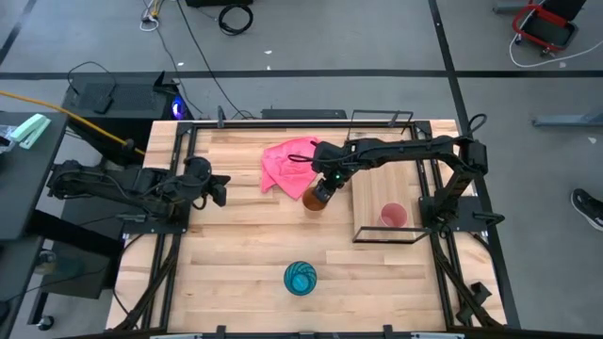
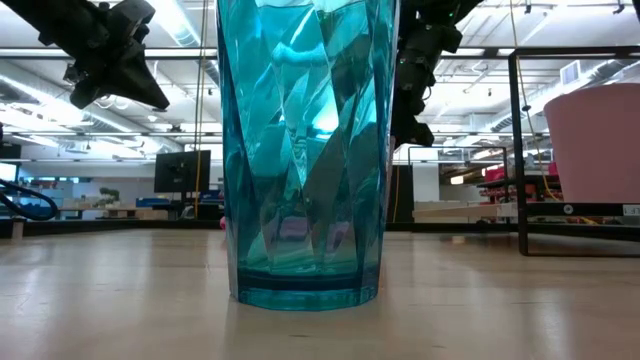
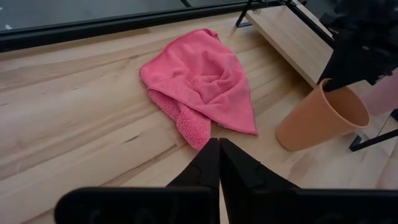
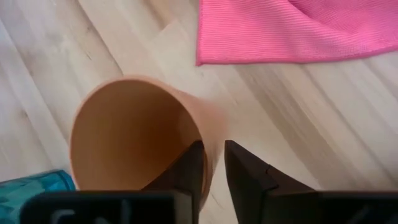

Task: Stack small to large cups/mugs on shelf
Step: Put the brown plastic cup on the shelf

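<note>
The teal-blue cup stands nearest on the table. The right wrist view shows the right gripper with its fingers closing on the orange cup rim, beside the pink cloth. The pink cup sits on the shelf. The left gripper, fingers closed and empty, hovers at the table's left.

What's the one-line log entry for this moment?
right gripper: closing on orange cup rim, cup tilted, beside shelf | pink cup: on shelf | teal cup: on table | left gripper: shut, idle
</note>
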